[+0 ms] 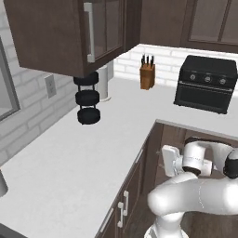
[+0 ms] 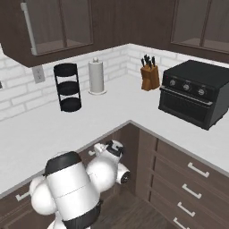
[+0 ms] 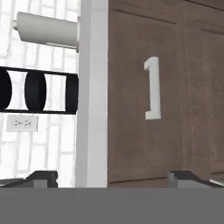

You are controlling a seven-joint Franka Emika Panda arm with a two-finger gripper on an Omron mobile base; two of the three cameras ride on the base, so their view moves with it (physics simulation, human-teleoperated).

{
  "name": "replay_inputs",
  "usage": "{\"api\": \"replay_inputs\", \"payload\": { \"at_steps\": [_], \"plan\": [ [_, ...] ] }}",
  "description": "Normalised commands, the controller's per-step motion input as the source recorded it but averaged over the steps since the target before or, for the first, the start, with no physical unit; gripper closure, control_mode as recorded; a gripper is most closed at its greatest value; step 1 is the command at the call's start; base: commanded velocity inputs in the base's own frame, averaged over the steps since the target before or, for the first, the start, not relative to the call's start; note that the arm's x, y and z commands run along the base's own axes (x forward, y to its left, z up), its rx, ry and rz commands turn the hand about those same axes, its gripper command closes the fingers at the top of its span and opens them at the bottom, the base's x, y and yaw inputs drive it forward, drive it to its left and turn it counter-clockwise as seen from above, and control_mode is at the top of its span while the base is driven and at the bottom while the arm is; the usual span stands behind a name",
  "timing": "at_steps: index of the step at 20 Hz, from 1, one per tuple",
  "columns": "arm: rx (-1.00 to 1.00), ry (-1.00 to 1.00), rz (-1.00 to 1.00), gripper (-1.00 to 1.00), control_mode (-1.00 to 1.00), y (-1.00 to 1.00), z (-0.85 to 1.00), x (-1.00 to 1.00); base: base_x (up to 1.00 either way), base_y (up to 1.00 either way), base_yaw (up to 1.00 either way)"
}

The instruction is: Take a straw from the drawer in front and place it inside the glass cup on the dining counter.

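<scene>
Progress was at the earliest stage. Claw (image 3: 111,177) stood wide open and empty, aimed at the closed drawer (image 3: 148,131), whose silver bar handle (image 3: 152,87) sat centred ahead between the fingertips, not yet touched. Judged remaining: grasp handle, pull drawer out, take the straw, carry it to the cup.

I count one black three-tier rack (image 2: 68,87) at upper left, one paper-towel roll (image 2: 96,76) beside it, one knife block (image 2: 150,74) at upper centre, one black oven (image 2: 197,91) at right, and one wall outlet (image 2: 39,74) on the brick.
</scene>
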Motion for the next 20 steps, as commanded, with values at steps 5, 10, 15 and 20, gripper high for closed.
{"api": "replay_inputs", "payload": {
  "at_steps": [5,10,15,20],
  "plan": [
    [0.0,0.07,-0.02,-1.0,-1.0,0.04,-0.43,0.45,0.0,0.0,0.0],
    [0.12,0.0,-0.05,-1.0,-1.0,0.13,-0.5,0.41,0.0,0.0,0.0],
    [0.17,0.03,-0.01,-1.0,-1.0,0.0,-0.38,0.44,0.0,0.0,0.0],
    [0.16,0.01,0.04,-1.0,-1.0,-0.24,-0.34,0.3,0.0,0.0,0.0]
  ]
}}
